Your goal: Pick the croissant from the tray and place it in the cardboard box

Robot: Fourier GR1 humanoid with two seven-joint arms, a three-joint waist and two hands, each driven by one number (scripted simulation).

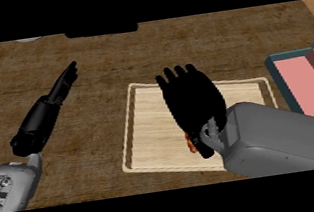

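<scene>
A dark wooden counter [181, 44] fills the head view, its grain running side to side. On it, right of centre, lies a pale wooden tray [148, 129] with a raised rim, its near edge toward the robot. At the right edge of the view sits the box [313, 83], teal-rimmed with a pink inside, its lid standing open; it is just beside the tray and apart from it.

The right forearm [276, 136], grey and bulky, comes in from the lower right and covers the tray's near right corner. Its black right hand [193, 100] stretches flat over the tray, palm down, fingers straight and slightly fanned toward the far rim, holding nothing that can be seen. Under the heel of that hand a sliver of orange-brown croissant [190, 143] shows on the tray; most of it is hidden by the hand.

At the left, the left hand [64, 85] points up and away over bare counter, fingers straight and together, well apart from the tray.
</scene>
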